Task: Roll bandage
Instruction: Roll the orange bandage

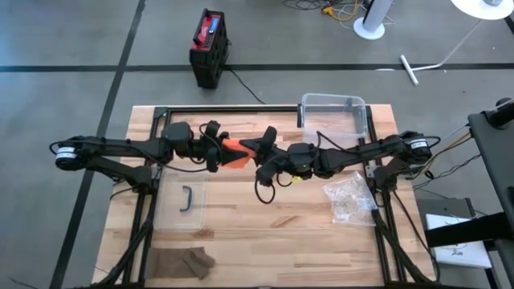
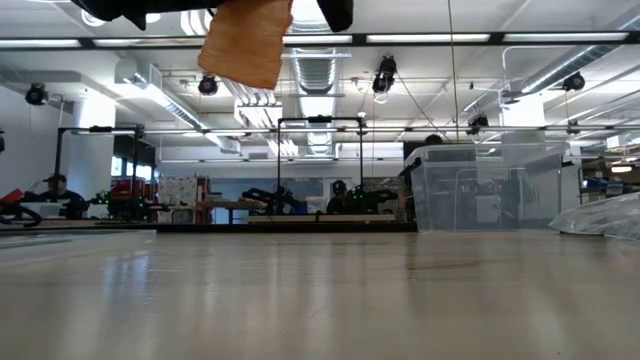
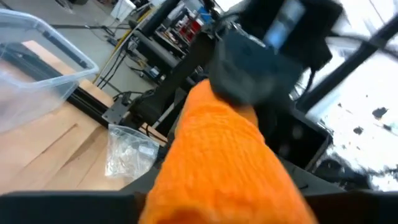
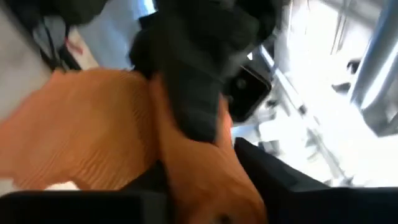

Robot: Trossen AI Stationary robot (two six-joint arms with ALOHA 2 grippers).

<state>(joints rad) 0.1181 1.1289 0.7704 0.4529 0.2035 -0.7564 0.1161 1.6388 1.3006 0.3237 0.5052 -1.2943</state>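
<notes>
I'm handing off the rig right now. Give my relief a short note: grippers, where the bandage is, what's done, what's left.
Left gripper and right gripper meet mid-air over the table's middle, both at the orange bandage; whether either is clamped is unclear.
The bandage hangs between them, off the table, one end dangling loose.
Clear bin stands at the far edge, a crumpled plastic bag lies on the right.
Done: bandage lifted.
Left: the rolling doesn't look finished; confirm grip before continuing.

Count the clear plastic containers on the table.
2: a clear bin at the far edge on the right arm's side, and a flat clear lid with a handle near the left arm. None appear hidden.
</notes>
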